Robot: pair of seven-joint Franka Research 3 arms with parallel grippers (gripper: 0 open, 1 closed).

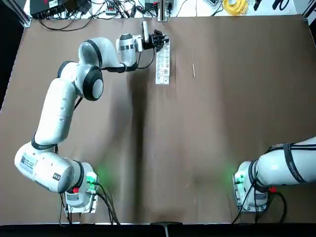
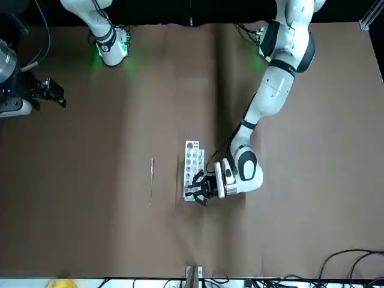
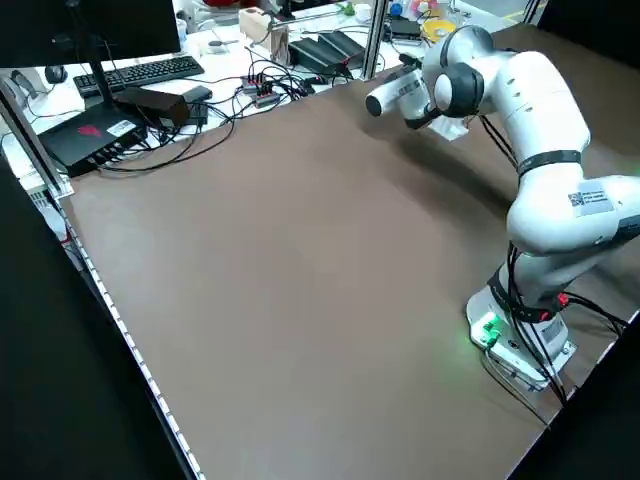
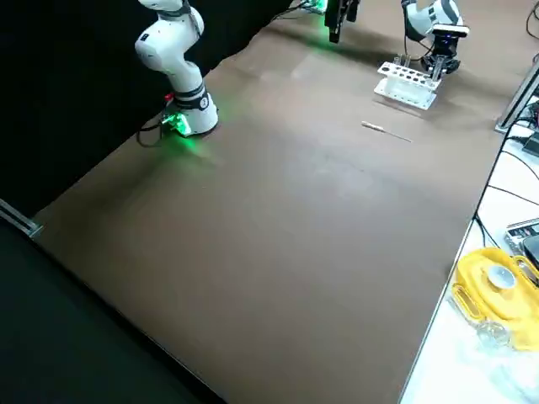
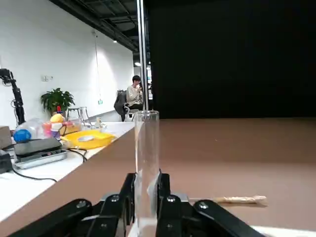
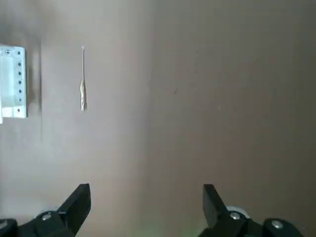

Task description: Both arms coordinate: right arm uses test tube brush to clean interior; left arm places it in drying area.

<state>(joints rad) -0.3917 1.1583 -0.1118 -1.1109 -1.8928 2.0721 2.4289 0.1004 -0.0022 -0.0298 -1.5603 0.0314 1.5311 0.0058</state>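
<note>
Glass, or something as clear, calls for a light, even grip: the left gripper (image 5: 147, 178) is closed on an upright test tube (image 5: 147, 143) at the far end of the white rack (image 1: 162, 69), and whether the tube's foot sits in a hole I cannot tell. The step in hand looks to be readying tube and brush, with the cleaning yet to be done. The left arm should draw straight up along the tube's length, since any tilt could bind it or drag the rack. The right gripper (image 6: 147, 190), its fingers spread with nothing between them, hangs over the robot's right side of the table, well apart from the test tube brush (image 1: 193, 66), which lies flat beside the rack, on its right. It would do best to come down square across the thin handle portion, leaving the thicker bristle end free to enter the mouth on the tube's own axis; so slim a stick may roll or slip if pinched off-centre. The tabletop (image 1: 207, 148) is a broad brown covering with soft creases. Beyond its edge stand a monitor (image 3: 85, 35), a keyboard (image 3: 140, 75), tangled cables and a yellow tray (image 4: 509, 299); farther off, a potted plant (image 5: 57, 100) and a seated person (image 5: 134, 95).
</note>
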